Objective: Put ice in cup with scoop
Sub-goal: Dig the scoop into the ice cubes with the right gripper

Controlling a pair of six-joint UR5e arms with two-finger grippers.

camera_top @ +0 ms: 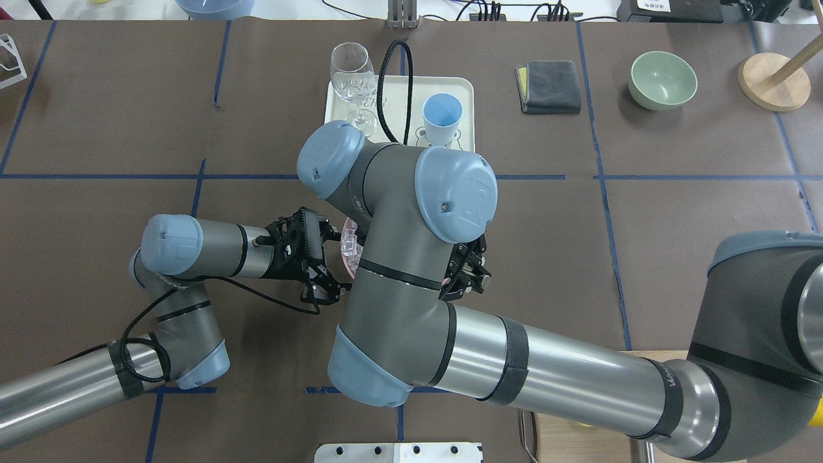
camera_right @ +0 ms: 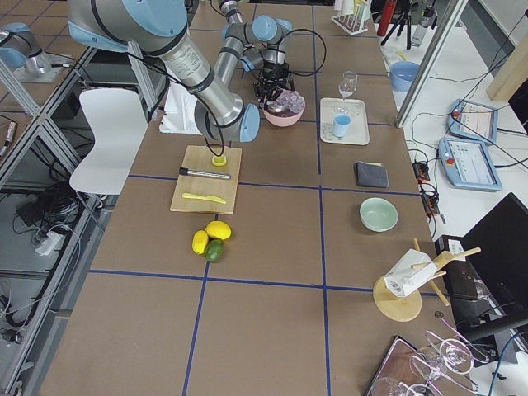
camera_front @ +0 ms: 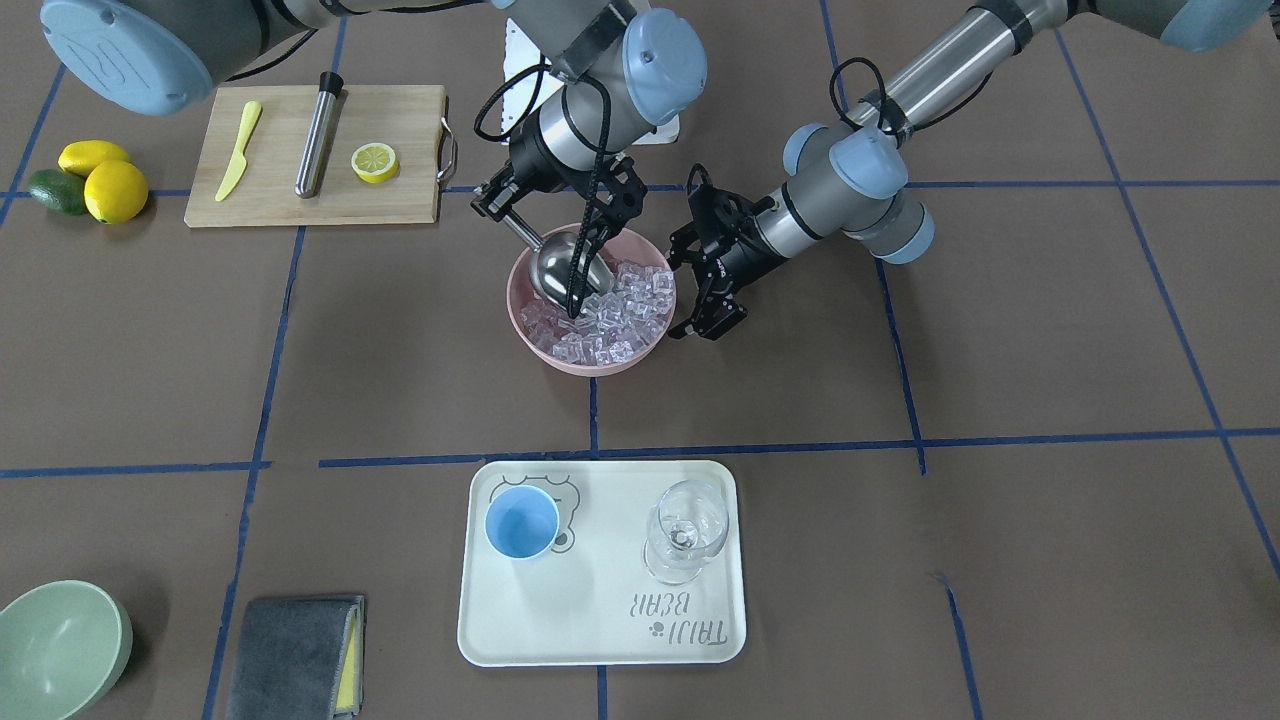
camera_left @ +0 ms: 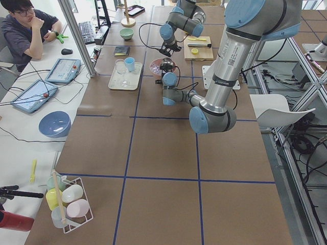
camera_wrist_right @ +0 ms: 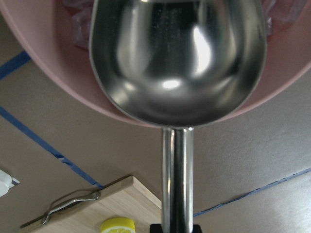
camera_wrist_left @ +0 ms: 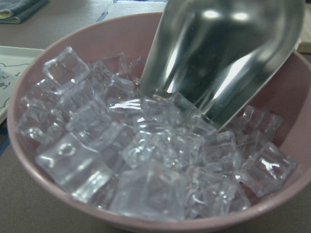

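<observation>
Right gripper point(camera_front: 515, 220) clamped on the rod end of the scoop point(camera_front: 568, 262), handle point(camera_wrist_right: 177, 184) running straight out from between the jaws. Scoop trough angled down into the pink bowl point(camera_front: 590, 368), its lip against the ice point(camera_front: 612, 318). The trough looked empty in the right wrist view.

Left gripper point(camera_front: 688, 293) sat just beside the bowl's rim with jaws apart. Could not tell whether it touched the wall.

Cup point(camera_front: 521, 522) stood upright and empty on the white tray point(camera_front: 600, 620), well apart from the bowl, with a stemmed glass point(camera_front: 685, 530) beside it.

Handling, as judged:
- Ice: hard, glassy, loose cubes, likely slick. They would slide and bounce rather than stick, so keep the trough level when lifting.
- Scoop: stiff steel. The smooth round handle could twist in the grip, so holding far back on the rod seemed right.
- Cup: small and probably light, its mouth little wider than the trough. Pour slowly and from close above.
</observation>
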